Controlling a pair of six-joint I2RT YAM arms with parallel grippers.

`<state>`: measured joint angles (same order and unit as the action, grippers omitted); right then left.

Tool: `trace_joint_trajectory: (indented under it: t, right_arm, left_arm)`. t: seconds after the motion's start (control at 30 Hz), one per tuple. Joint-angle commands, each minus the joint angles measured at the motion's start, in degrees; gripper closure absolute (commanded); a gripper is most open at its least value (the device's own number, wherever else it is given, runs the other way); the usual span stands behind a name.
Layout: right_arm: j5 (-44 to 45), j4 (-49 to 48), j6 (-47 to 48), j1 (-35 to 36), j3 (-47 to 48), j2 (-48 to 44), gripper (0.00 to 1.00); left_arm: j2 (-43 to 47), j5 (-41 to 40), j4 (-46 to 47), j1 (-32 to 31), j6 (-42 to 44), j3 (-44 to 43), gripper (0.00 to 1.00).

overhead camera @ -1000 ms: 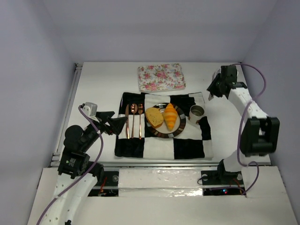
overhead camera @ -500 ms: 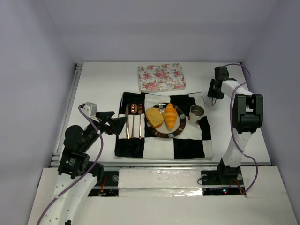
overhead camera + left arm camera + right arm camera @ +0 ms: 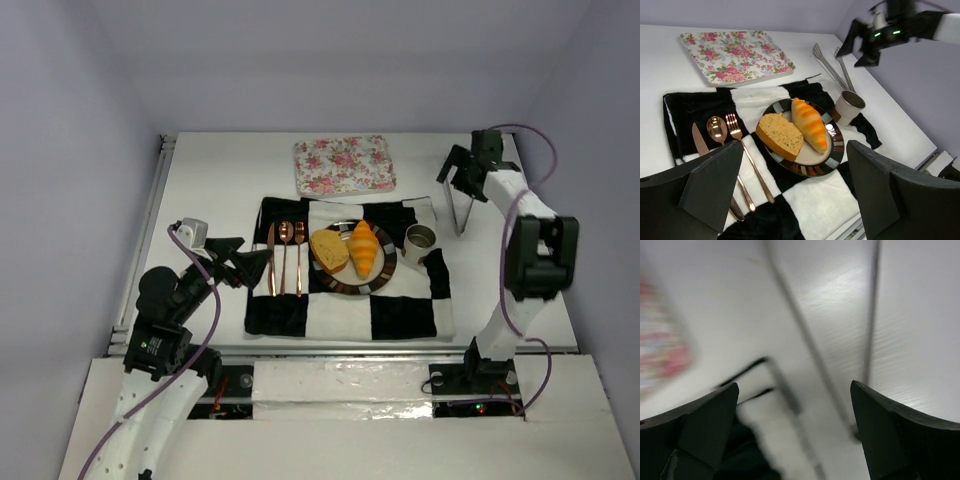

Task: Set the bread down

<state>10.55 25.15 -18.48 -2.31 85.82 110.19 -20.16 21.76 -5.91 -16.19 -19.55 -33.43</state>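
Note:
The bread is two pieces side by side on a striped-rim plate: a chunky slice on the left and a ribbed orange croissant on the right. My left gripper is open, hovering off the cloth's left edge and facing the plate, with nothing between its fingers. At the far right my right gripper is open and empty above metal tongs that lie on the table.
A black-and-white checkered cloth carries the plate, a copper knife, spoon and fork on its left, and a small cup to the plate's right. A floral tray lies behind the cloth.
My right gripper has opened wide and shifted back and to the right; the tongs now lie free on the table below it. The left arm and the bread have not moved.

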Motion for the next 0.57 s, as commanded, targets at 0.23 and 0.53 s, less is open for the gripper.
trace_joint_trajectory:
  t: [0.23, 0.53]
  right_arm:
    - [-40.04, -35.77, -29.76, 4.93, -36.75, -56.99, 0.4]
    - [-50.71, -24.22, -26.1, 8.81, -51.72, -82.14, 0.94]
  left_arm:
    - [-1.02, -1.19, 1.69, -0.34, -0.05, -0.5, 0.15]
    - [-0.67, -2.86, 2.05, -0.34, -0.14, -0.14, 0.17]
